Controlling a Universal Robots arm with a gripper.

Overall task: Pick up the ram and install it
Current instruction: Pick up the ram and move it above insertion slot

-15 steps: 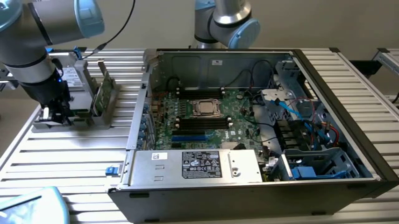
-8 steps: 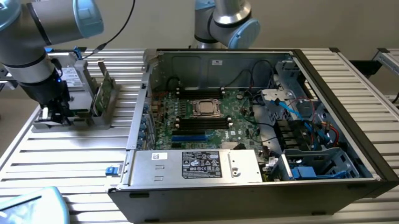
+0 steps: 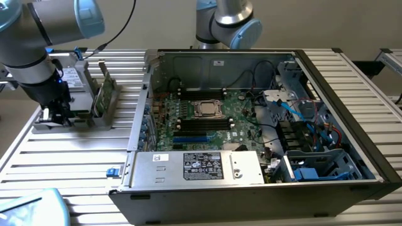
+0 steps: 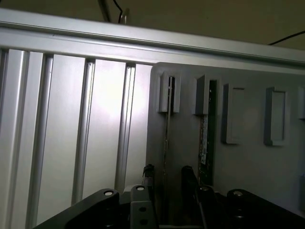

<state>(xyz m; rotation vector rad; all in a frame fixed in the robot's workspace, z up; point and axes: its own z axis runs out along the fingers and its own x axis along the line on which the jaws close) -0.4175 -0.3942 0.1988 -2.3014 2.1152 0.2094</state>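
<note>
Arm [image 3: 28,56]: hung in at the exterior view's left, forearm pointing pretty much straight down
Gripper [image 3: 55,112]: was down low, aimed downward
Fingers [image 4: 148,174]: were spread, clear gap between them, not clamped shut

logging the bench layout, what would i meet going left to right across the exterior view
gripper → green card standing in the grey rack → processor on the motherboard → blue cables

Slotted rack [image 3: 80,123] on table [image 3: 63,160] at exterior view's left, computer case [image 3: 367,136] beside it, gripper [image 3: 55,115] over rack
</note>
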